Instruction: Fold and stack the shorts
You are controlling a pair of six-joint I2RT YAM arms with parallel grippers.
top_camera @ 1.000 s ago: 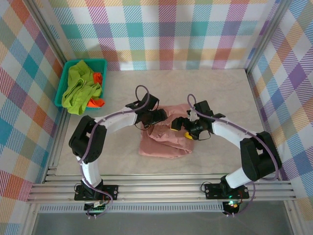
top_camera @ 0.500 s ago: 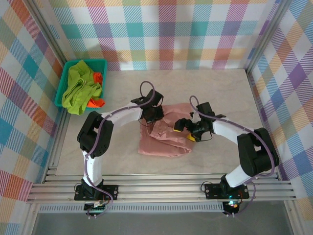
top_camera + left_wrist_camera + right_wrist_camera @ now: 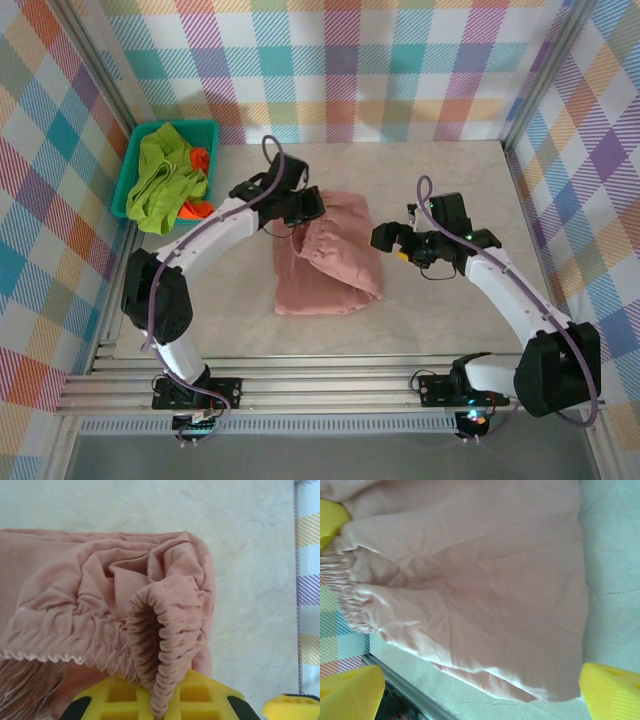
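Pale tabletop (image 3: pixel 450 180), pink shorts (image 3: pixel 335 270), waistband (image 3: pixel 170 630) against left gripper (image 3: pixel 306 206) (clamp unclear), right gripper (image 3: pixel 384 238) fingers apart

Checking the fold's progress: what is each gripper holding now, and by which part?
The left gripper pinches the pink shorts by the elastic waistband in its jaws; the right gripper is open, holding nothing.

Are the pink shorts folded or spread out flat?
Folded, loosely: the pink shorts lie doubled over on the table, one layer atop another, the waistband pinched in the left tool.
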